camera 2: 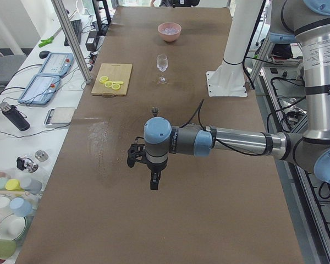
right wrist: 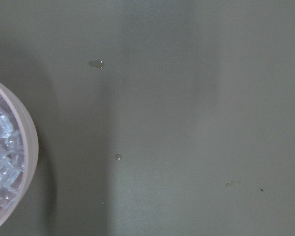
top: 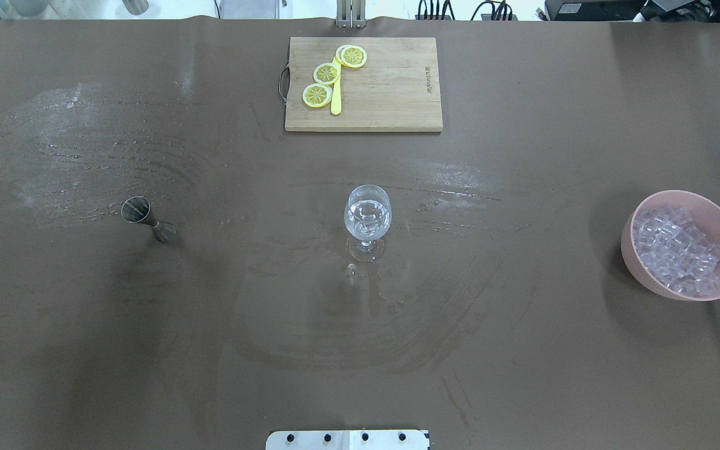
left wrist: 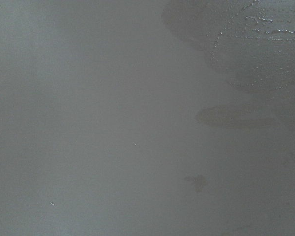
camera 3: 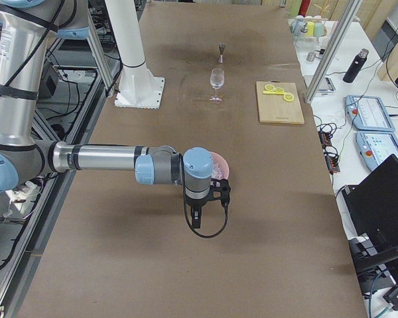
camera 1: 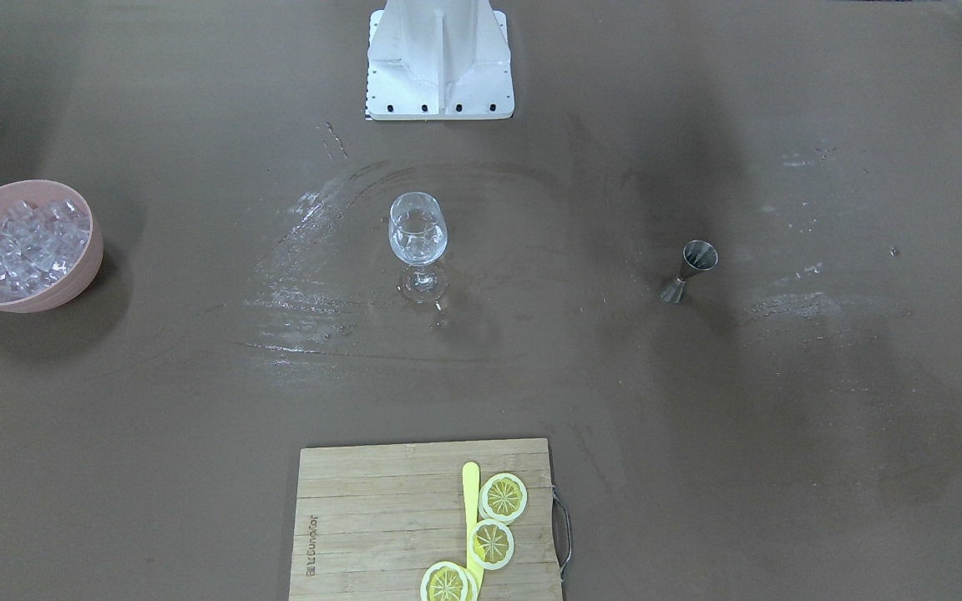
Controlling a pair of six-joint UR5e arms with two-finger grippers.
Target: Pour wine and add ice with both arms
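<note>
Showing ice (top: 679, 250) overhead — arms (camera 2: 236, 144) only side-on.

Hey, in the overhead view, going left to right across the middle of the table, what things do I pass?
metal jigger → wine glass → pink bowl filled with ice

Two arms (camera 2: 236, 142), one glass (top: 367, 215), one jigger (top: 147, 219), one bowl (top: 630, 253), one board (top: 391, 94).
</note>
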